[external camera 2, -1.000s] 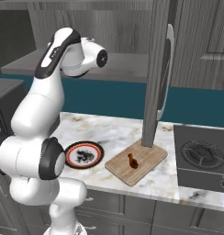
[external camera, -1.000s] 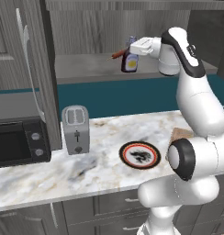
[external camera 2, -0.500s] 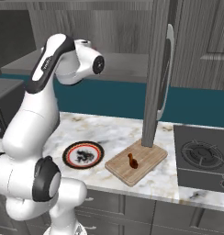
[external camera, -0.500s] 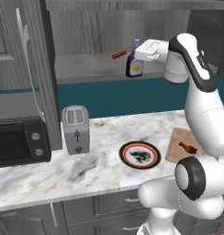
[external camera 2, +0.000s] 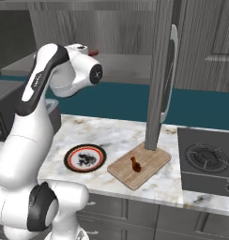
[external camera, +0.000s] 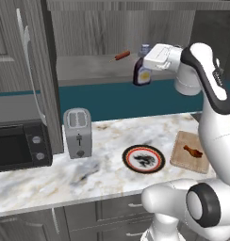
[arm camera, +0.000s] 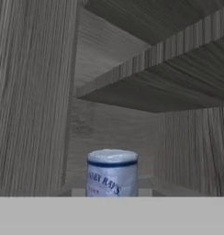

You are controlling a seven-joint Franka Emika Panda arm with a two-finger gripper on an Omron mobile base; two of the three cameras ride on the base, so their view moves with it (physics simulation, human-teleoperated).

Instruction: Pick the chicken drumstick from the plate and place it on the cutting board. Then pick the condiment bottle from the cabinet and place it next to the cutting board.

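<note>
The drumstick (external camera: 193, 151) lies on the board (external camera: 189, 151) near the counter's (external camera: 107, 176) right front edge, the plate (external camera: 143, 158) just left of it and bare marble beyond toward the toaster (external camera: 78, 132). Up by the cabinet (external camera: 117, 42) recess, the bottle (external camera: 142, 72) hangs in the claw in front of the shelf with a red stick (external camera: 121, 56) behind it. The claw reaches in from the right, right at the bottle; it holds the bottle. In the hand view the bottle's white top shows ahead.
</note>
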